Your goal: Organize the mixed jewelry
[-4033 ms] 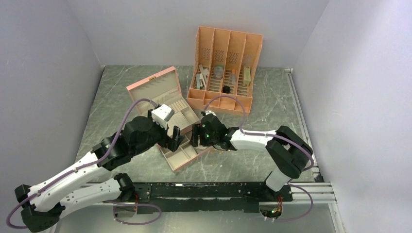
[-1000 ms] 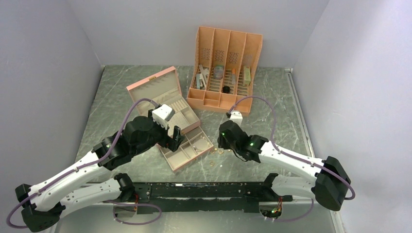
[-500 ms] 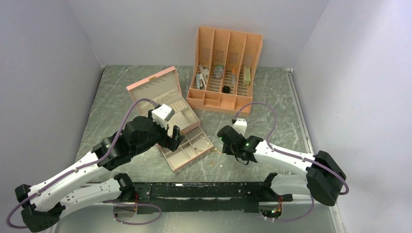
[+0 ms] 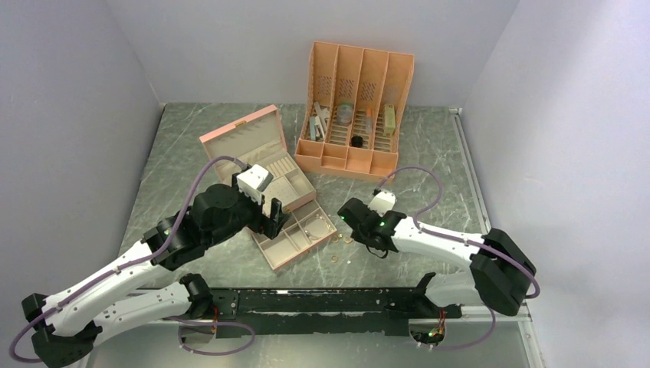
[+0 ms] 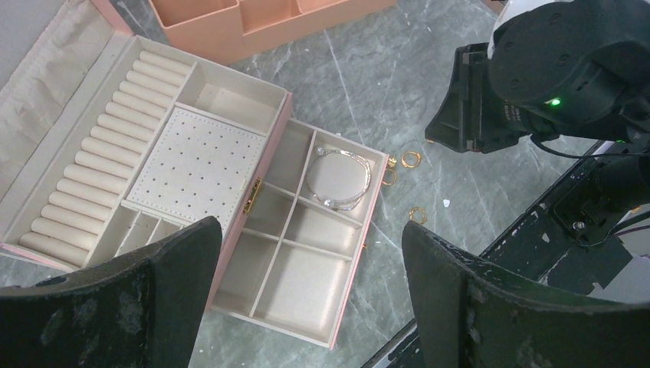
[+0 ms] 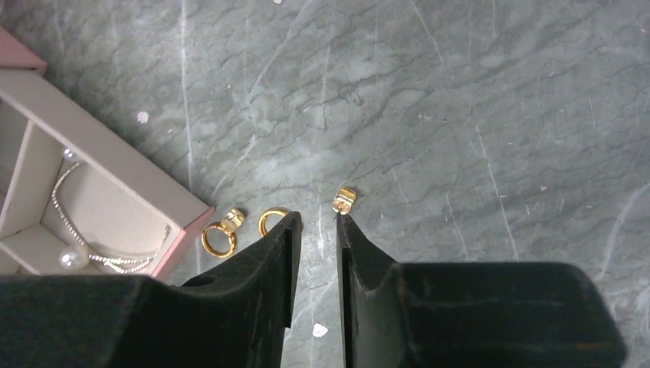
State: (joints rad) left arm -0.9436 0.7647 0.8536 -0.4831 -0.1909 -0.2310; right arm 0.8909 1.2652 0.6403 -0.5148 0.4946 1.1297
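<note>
The mixed jewelry lies on the marble table just right of the pink jewelry box's pulled-out drawer [image 6: 115, 180]. It is a gold ring with a stone [image 6: 218, 238], a plain gold ring [image 6: 270, 222] and a small gold piece [image 6: 344, 201]. Another gold ring [image 5: 418, 215] lies nearer the front edge. My right gripper [image 6: 316, 218] hangs low over them, jaws open only a narrow gap with nothing between. The small gold piece sits at its right fingertip. My left gripper [image 5: 310, 238] is wide open above the drawer [image 5: 306, 253].
A silver bracelet with pearls [image 5: 341, 180] lies in one drawer compartment. The pink box's lid [image 4: 241, 138] stands open at the back left. An orange slotted organizer [image 4: 356, 100] with grey and black oddments stands at the back. A black rail [image 4: 322, 299] runs along the near edge.
My right arm has moved to the right toward the gold rings beside the drawer, and its jaws have narrowed. The left arm has hardly moved.
</note>
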